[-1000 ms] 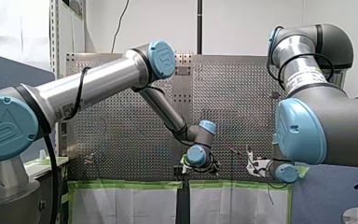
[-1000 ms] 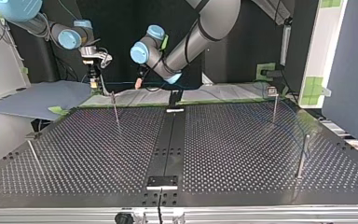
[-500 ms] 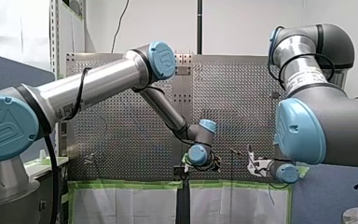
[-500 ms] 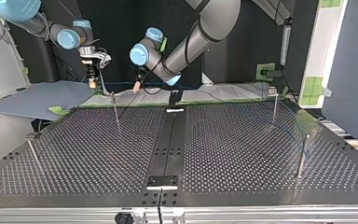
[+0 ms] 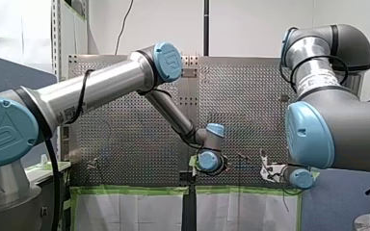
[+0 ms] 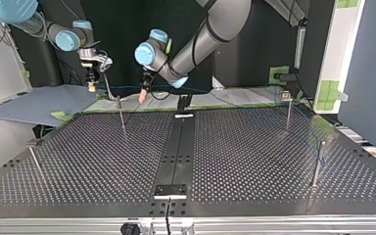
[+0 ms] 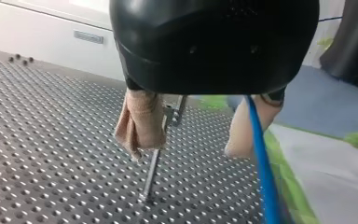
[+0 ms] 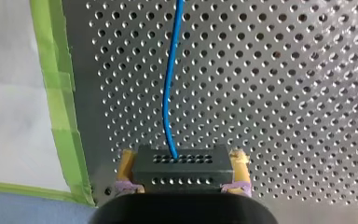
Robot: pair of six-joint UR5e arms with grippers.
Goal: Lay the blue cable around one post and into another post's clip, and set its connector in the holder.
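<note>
In the right wrist view my right gripper (image 8: 184,157), with yellow pads, is shut on a black connector block (image 8: 182,171). The blue cable (image 8: 168,98) leaves the block and runs over the perforated plate. My left gripper (image 7: 184,151) stands open, with beige pads. The blue cable (image 7: 261,158) passes just inside one pad. A thin post (image 7: 151,170) with a clip on top stands ahead, between the fingers. Seen from the top view, my right gripper (image 6: 92,85) hangs at the far left edge and my left gripper (image 6: 142,95) is beside the far-left post (image 6: 121,115).
More posts stand at the top view's right (image 6: 289,110), (image 6: 318,164) and near left (image 6: 34,159). A black holder plate (image 6: 171,191) sits at the near edge's middle. Green tape (image 8: 58,93) lines the table edge, and a grey sheet (image 6: 39,103) lies beyond the far left corner.
Both grippers have shifted toward the top view's left. My left gripper has also come down a little, closer to the far-left post.
</note>
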